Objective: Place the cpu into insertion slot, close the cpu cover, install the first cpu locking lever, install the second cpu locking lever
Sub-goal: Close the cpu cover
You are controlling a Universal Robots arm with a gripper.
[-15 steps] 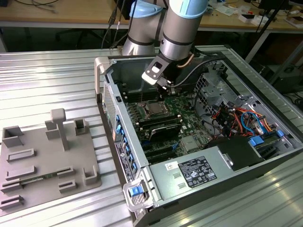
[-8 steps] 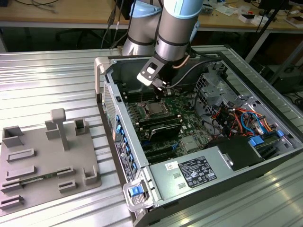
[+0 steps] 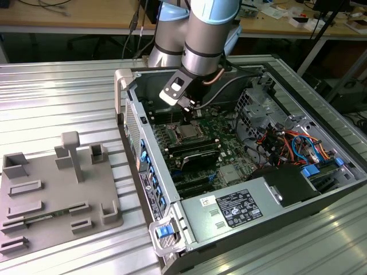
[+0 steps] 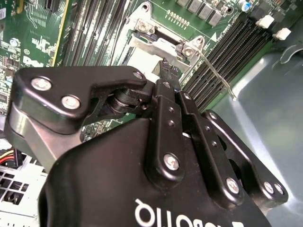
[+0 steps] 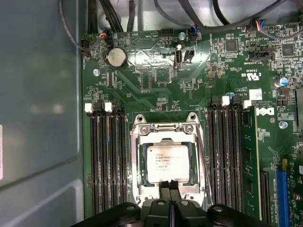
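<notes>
The cpu lies flat in the insertion slot on the green motherboard, its silver top showing through the window of the cpu cover, which lies down over it. A thin metal locking lever runs along one side of the socket, and in the second wrist view the lever sticks up free at a slant. My gripper hovers just above the socket's edge, shut with nothing between its fingers. The shut fingertips also point at the cover. In the exterior view the gripper hangs over the cpu inside the open computer case.
Long black memory slots flank the socket on both sides. A coin battery and cables sit beyond it. The case wall, power supply and drive cage with cables hem the board in. A grey fixture plate lies outside the case.
</notes>
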